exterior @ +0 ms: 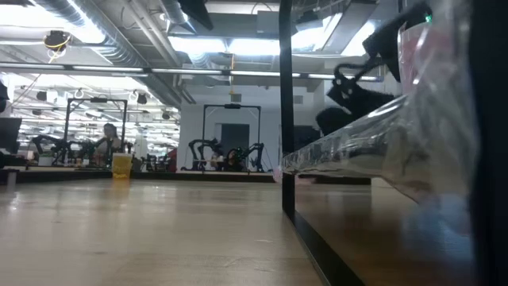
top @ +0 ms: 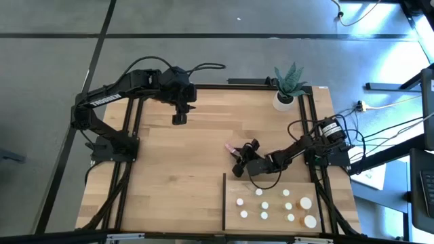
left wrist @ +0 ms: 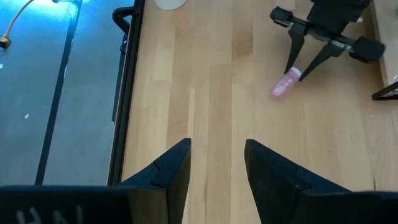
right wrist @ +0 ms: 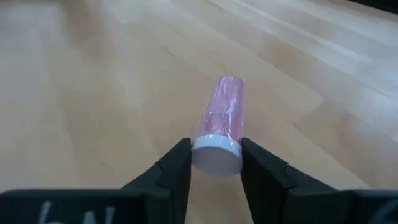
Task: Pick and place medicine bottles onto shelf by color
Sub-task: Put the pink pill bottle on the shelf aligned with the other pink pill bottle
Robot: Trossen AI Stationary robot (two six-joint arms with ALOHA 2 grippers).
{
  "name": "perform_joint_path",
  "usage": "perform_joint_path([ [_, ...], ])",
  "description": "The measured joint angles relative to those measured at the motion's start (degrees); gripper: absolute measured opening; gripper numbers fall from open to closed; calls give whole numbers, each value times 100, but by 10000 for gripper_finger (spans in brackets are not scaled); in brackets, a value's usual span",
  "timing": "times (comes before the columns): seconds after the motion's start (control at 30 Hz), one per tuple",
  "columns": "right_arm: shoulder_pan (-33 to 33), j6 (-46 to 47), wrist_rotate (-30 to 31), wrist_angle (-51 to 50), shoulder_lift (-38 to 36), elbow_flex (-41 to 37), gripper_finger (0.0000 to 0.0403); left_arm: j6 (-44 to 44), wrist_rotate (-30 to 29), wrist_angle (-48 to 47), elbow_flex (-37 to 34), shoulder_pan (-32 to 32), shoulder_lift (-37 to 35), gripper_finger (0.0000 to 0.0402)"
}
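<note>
From above: right gripper [top: 237,152] low over mid-counter [top: 176,176], jaws pinching a pink bottle [top: 230,147] lying just beyond the shelf's [top: 271,181] far edge; about ten white-capped bottles [top: 274,205] standing on the shelf. Left gripper [top: 179,119] parked near the far left.

Low view: shelf edge [exterior: 287,143] upright on the counter.

Left wrist: own jaws spread, empty; pink bottle [left wrist: 285,84] beyond, at the right gripper's [left wrist: 297,67] tips.

Right wrist: jaws clamping the white cap, pink bottle [right wrist: 221,121] lying flat.

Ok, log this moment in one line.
right gripper: jaws shut on pink bottle lying on table | left gripper: waiting | shelf: bottles placed
</note>
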Motion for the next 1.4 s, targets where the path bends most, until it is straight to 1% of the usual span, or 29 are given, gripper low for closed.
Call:
perform_joint_path([
  [0.13, 4, -4, -108, -581, -292, 203, 123, -3, 0, -91, 0, 0, 0, 143],
  [0.33, 15, 48, -169, -2127, -994, 638, 122, -8, 2, -228, 0, 0, 0, 143],
  [0.43, 15, 240, -450, -3188, -1291, 989, 122, -9, 2, -246, 0, -1, 0, 143],
  [0.53, 15, 427, -675, -4427, -1474, 1548, 122, -11, 2, -289, 0, -1, 0, 143],
  [0.7, 15, 643, -1136, -6511, -1488, 2690, 122, -9, 2, -308, 0, -1, 0, 143],
  [0.83, 41, 777, -1430, -7819, -1488, 3350, 122, -9, 2, -318, 0, -1, 0, 143],
  [1.0, 44, 900, -1951, -8701, -1488, 3998, 122, -11, 3, -319, 0, 0, 0, 143],
  [1.2, 44, 1115, -2823, -9178, -1488, 4523, 122, -17, 4, -318, 0, 1, 0, 143],
  [1.4, -35, 1799, -3605, -10163, -1488, 4947, 122, -124, 6, -318, 0, -1, 0, 143],
])
